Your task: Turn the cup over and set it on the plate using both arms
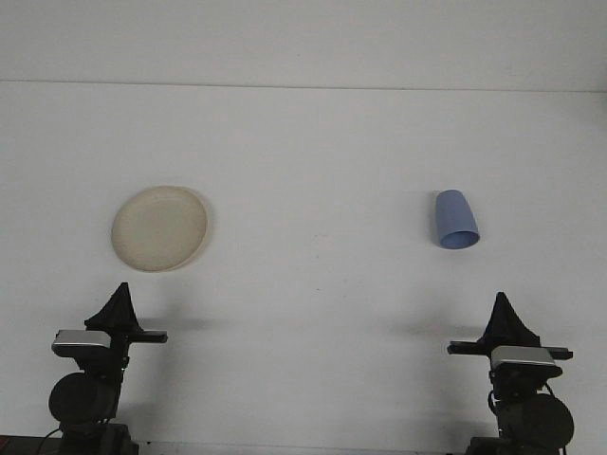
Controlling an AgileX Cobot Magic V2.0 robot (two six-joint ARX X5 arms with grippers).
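A: Where does the cup sit?

B: On the right half of the counter, about midway between its near and far edges. It lies on its side, the open mouth turned toward the near edge and a touch to the right, the closed base pointing away.

A: And the plate?

B: On the left half, at about the same depth, well apart from the cup. Nothing rests on it.

A: The hands?

B: The right hand is at the near edge, below the cup and slightly to its right. The left hand is at the near edge, just short of the plate. Each reads as one dark point from this view, so I cannot tell whether the fingers are spread or pressed together.

A: So the step is the reach?

B: I judge so; nothing is gripped yet. The right arm should go out along the cup's axis and take the wall across its width, near the middle, since a round body lying flat will roll if nudged from one side. Grip gently, lift clear, then turn it for the left arm.
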